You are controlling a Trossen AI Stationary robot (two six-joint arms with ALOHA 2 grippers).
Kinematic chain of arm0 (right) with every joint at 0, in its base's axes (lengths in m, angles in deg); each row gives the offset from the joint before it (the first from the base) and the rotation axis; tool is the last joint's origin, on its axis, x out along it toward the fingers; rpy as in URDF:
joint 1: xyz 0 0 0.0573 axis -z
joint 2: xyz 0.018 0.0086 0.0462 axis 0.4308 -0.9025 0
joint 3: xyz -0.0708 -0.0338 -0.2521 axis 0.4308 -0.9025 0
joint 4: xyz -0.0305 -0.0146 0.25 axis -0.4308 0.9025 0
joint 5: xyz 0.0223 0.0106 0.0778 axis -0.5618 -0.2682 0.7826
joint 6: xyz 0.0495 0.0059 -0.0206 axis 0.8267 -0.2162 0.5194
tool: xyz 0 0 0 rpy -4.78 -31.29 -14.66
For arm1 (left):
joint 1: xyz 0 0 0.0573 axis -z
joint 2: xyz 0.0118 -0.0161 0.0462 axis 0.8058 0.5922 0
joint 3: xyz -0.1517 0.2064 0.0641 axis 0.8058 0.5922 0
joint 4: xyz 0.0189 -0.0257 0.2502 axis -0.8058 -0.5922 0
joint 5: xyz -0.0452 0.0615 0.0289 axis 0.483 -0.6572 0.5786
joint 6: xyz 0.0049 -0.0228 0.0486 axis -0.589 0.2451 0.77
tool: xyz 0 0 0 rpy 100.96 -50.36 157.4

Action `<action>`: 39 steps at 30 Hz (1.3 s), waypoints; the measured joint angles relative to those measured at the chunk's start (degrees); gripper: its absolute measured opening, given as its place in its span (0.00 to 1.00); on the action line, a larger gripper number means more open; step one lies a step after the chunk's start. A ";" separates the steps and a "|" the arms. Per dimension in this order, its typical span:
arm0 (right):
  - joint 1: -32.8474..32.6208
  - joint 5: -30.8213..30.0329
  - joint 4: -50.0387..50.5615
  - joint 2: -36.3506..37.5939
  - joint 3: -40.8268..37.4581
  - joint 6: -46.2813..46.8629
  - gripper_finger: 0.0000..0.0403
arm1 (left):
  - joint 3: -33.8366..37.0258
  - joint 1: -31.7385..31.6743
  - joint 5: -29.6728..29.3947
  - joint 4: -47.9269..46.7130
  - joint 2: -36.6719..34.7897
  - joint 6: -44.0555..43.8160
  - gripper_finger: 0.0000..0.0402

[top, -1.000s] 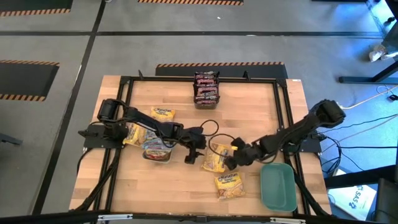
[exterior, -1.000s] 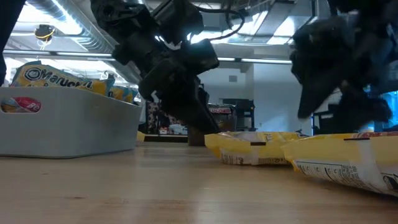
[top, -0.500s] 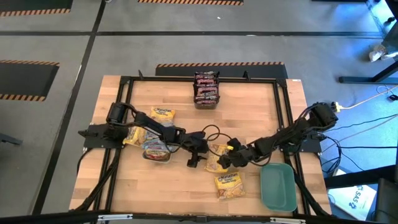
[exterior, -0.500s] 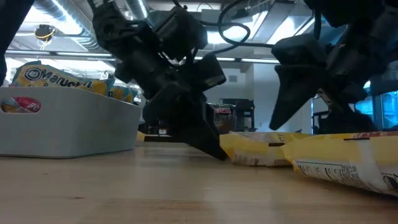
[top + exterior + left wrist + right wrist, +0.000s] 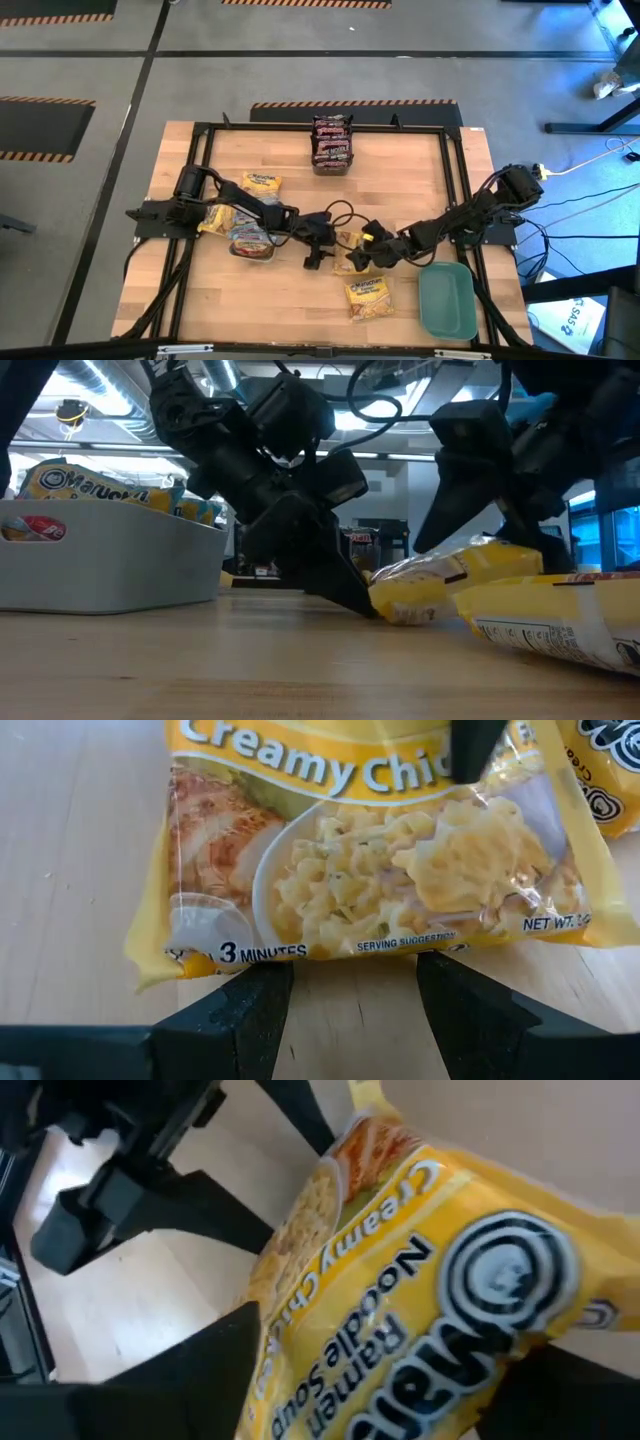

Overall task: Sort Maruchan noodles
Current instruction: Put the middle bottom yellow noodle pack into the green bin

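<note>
Pinching a yellow "Creamy Chicken" packet (image 5: 455, 575), the right gripper (image 5: 362, 252) apparently tilts it; left gripper (image 5: 318, 252) gapes.

High view: overhead, straight down on whole table (image 5: 420, 165). Low view: tabletop height, level across, close to yellow packet (image 5: 455, 575). Both wrist views: very close on same packet (image 5: 360, 860) (image 5: 420, 1310), from opposite sides.
</note>
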 joint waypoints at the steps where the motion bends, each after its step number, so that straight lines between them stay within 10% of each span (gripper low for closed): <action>1: 0.00 -0.73 0.00 0.00 0.00 -0.35 0.67 | 0.00 0.02 -0.46 0.01 0.00 0.00 0.53; 12: 0.00 -2.19 -1.26 1.93 0.37 -8.70 0.25 | -0.03 -0.03 -2.28 -7.27 -3.15 2.99 0.53; 28: -1.25 18.23 43.54 21.20 14.12 -19.67 0.24 | 0.09 -0.32 -5.10 -14.31 -7.80 4.46 0.53; 39: -17.24 26.06 66.49 25.93 24.76 -0.94 0.26 | 0.09 -0.30 -4.92 -13.55 -7.87 2.95 0.53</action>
